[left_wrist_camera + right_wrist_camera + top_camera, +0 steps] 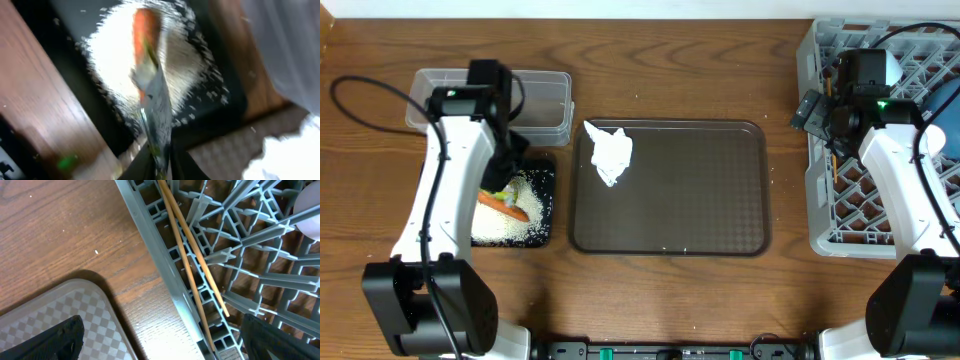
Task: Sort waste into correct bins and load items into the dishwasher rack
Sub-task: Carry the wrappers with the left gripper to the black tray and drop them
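My left gripper (160, 150) is shut on the crumpled silver-and-yellow foil wrapper (159, 107). The wrapper hangs over the black bin (546, 170), just above the heap of white rice (115, 55) and the orange carrot (146, 35). The white tissue (610, 152) lies on the brown tray's far left corner. Far right, my right gripper (170, 342) is open and empty, hovering over the left edge of the grey dishwasher rack (820, 150). The wooden chopsticks (192, 255) lie in the rack's lattice just inside that edge.
The clear tub (545, 100) stands behind the black bin, partly under my left arm. The brown serving tray (700, 200) fills the table's middle. A light-blue bowl (950, 140) shows at the rack's right edge, mostly hidden by my right arm.
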